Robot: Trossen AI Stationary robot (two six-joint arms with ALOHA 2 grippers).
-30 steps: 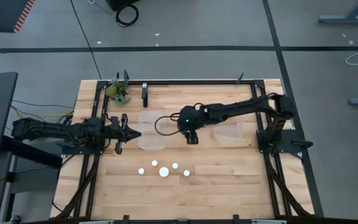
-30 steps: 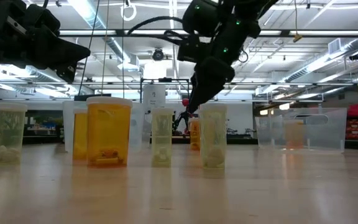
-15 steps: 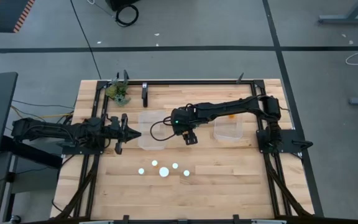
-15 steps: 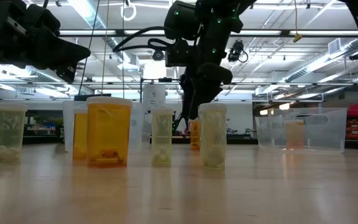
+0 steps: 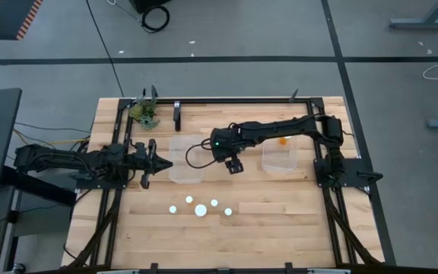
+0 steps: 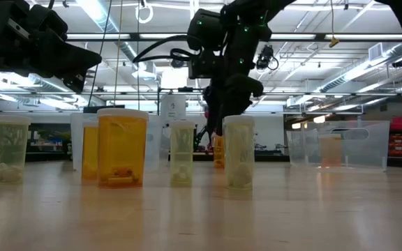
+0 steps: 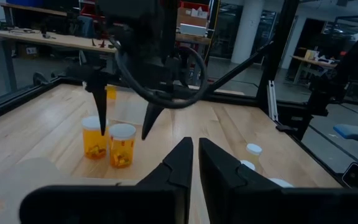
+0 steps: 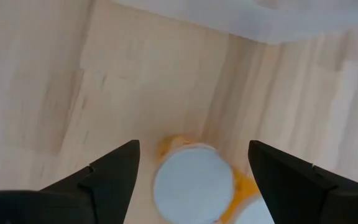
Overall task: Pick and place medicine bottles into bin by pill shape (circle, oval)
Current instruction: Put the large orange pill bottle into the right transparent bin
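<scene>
The pale wooden plank counter (image 5: 280,221) carries two clear plastic tubs, one (image 5: 185,160) left of centre and one (image 5: 278,157) to the right. A cluster of small white-capped medicine bottles (image 5: 201,207) stands nearer the front edge. A small green plant (image 5: 144,113) sits at a back corner.

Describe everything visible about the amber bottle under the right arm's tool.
The amber bottle is a small cylinder with a see-through orange body and a round white cap, standing upright on the wooden table between the two clear tubs. In the left wrist view it shows pills at its bottom and stands close beside a second amber bottle. The right tool hangs open above it, fingers either side of the cap, not touching.
</scene>
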